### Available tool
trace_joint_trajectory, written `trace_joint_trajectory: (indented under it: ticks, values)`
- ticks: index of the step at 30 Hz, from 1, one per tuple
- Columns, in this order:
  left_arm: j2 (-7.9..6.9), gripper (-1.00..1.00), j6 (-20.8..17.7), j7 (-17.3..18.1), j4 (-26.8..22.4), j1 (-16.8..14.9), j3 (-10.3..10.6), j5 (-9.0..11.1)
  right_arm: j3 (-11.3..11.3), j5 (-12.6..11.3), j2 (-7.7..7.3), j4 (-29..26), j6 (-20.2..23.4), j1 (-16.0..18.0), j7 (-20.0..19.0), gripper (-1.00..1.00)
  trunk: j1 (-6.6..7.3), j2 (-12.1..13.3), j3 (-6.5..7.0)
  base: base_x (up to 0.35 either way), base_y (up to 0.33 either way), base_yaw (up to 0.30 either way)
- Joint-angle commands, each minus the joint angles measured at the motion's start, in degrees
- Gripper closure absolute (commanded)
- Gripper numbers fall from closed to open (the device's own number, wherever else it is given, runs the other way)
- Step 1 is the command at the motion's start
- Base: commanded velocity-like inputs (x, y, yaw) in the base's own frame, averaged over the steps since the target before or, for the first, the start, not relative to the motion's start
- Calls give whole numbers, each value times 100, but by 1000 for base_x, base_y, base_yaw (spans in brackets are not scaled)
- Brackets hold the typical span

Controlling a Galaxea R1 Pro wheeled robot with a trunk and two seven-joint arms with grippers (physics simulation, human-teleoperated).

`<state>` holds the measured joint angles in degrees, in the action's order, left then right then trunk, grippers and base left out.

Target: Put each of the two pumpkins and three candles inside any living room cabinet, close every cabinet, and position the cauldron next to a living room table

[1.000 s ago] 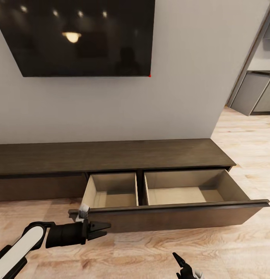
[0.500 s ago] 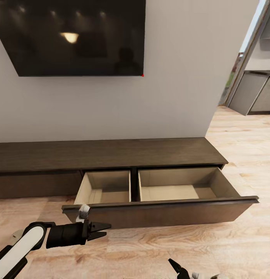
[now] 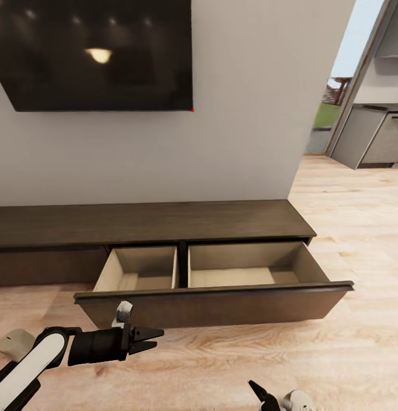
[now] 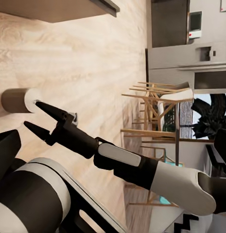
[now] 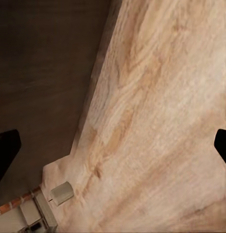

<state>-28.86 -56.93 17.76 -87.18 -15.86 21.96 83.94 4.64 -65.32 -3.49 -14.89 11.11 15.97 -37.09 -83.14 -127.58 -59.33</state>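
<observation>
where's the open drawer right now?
Head view: the open drawer juts out of the cabinet at the centre, below the TV. Its front is just beyond the left gripper, and both of its compartments look empty.

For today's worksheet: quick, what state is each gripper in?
Left gripper: open, holding nothing.
Right gripper: open, holding nothing.

The left arm reaches in from the lower left of the head view, its left gripper [image 3: 156,335] pointing right, fingers slightly parted. The right gripper [image 3: 262,395] pokes up at the bottom edge, fingers spread wide in its wrist view.
</observation>
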Motion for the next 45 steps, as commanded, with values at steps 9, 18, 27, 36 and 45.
trace_joint_trajectory:
  ticks: [9, 18, 27, 36, 45]
  values:
    - [-5, -100, -2, 43, 0, -5, 10, -36, 74, -17, -538, -669, 31, 4, 2362, -100, 3, -2, -4, -207, -230, 0]
    - [-4, -100, -2, 43, 7, -5, 4, -40, 82, 969, -557, -1898, 35, 27, 4706, -100, 3, -2, -4, -214, -228, 0]
    - [-3, -100, -2, 43, 16, -5, -15, 14, 86, 1553, -539, -1954, 4, 29, 4840, -100, 3, -2, -4, -66, -97, 0]
    - [-13, -100, -2, 43, 47, -5, -104, -2, 108, 1585, -524, -1981, 31, 39, 4876, -100, 3, -2, -4, -1, -1, 0]
    - [-95, -100, 6, -1800, 90, -63, -758, -105, 455, 2353, -14, -1971, 98, 887, 6160, -100, 3, -2, -4, 0, 0, 0]
